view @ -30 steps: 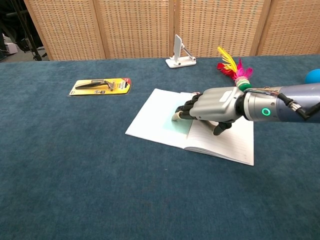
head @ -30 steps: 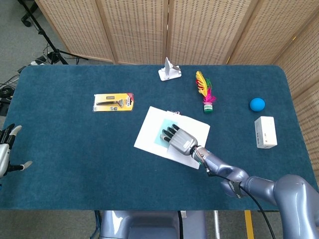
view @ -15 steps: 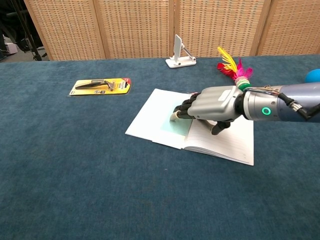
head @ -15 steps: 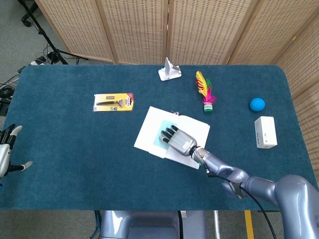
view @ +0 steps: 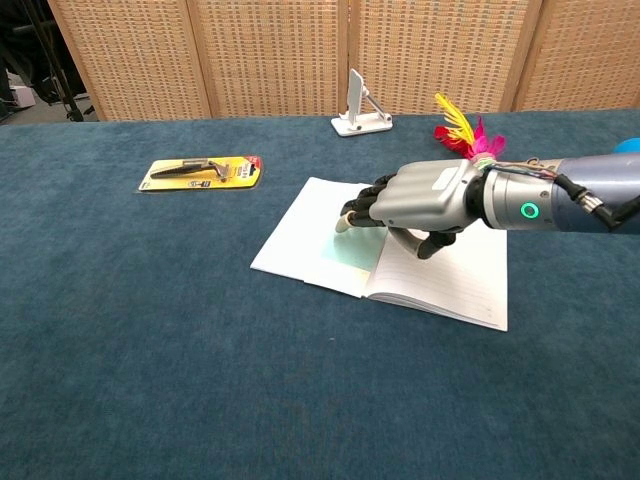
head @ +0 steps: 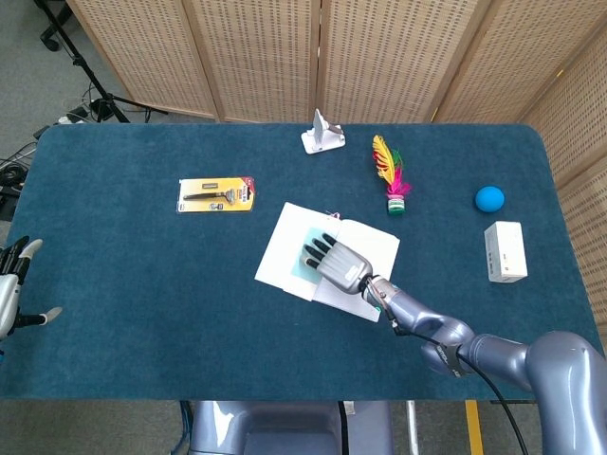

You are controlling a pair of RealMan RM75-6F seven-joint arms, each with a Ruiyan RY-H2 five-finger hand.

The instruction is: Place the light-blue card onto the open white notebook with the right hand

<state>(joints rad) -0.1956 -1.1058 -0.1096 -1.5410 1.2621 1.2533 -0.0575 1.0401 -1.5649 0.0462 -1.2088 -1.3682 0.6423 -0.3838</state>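
Note:
The light-blue card (head: 305,254) (view: 352,250) lies flat on the left page of the open white notebook (head: 281,254) (view: 296,238) in the middle of the table. My right hand (head: 334,261) (view: 418,198) hovers palm down just above the card. Its fingers reach out over the card and nothing is in its grip. The fingertips (view: 346,219) appear slightly off the card surface in the chest view. My left hand (head: 13,286) shows only at the far left edge of the head view, off the table, with fingers apart and holding nothing.
A yellow packaged tool (head: 216,194) (view: 203,172) lies to the left of the notebook. A white stand (head: 322,133) (view: 360,105) and a feather shuttlecock (head: 391,180) (view: 465,135) sit behind it. A blue ball (head: 489,198) and a white box (head: 505,251) are at the right.
My right hand has risen and shifted a little toward the far side, its fingertips lifting off the card. The card stays flat on the notebook. The left hand has not moved.

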